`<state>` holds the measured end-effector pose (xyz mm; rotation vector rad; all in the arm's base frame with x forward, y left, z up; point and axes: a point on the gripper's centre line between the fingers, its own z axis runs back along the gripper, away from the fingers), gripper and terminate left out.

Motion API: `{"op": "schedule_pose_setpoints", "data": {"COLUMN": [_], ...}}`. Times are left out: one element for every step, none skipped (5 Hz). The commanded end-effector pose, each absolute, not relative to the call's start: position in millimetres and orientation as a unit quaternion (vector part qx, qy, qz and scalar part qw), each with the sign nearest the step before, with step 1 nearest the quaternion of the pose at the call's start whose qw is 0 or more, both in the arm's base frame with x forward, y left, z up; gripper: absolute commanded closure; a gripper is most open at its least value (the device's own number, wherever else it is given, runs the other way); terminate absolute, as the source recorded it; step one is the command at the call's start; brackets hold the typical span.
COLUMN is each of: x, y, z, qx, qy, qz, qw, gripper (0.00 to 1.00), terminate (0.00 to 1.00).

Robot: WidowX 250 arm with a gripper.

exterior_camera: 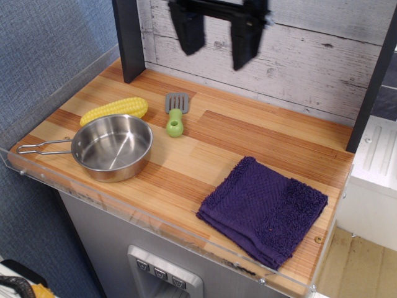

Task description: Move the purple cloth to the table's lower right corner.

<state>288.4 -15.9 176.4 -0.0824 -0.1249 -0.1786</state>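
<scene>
The purple cloth (263,210) lies flat and folded at the table's (205,149) lower right corner, its fluffier band toward the right edge. A screw (318,239) shows just beyond its right corner. My gripper (217,40) hangs open and empty high above the back of the table, in front of the white plank wall, far from the cloth. Its two black fingers (188,28) point down with a wide gap between them.
A steel pan (111,146) with a wire handle sits at the front left. A yellow corn cob (115,110) lies behind it. A green-handled grey spatula (175,114) lies at mid-back. A dark post (129,38) stands at the back left. A clear acrylic rim (155,223) edges the table.
</scene>
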Motion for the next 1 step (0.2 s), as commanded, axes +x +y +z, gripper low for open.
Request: {"op": "schedule_pose_setpoints", "data": {"x": [287.1], "y": [-1.0], "z": [193.8], "qx": [-0.029], "qy": [-0.075], "qz": [-0.083], "qw": [0.993], "gripper": [0.00], "terminate": [1.00]}}
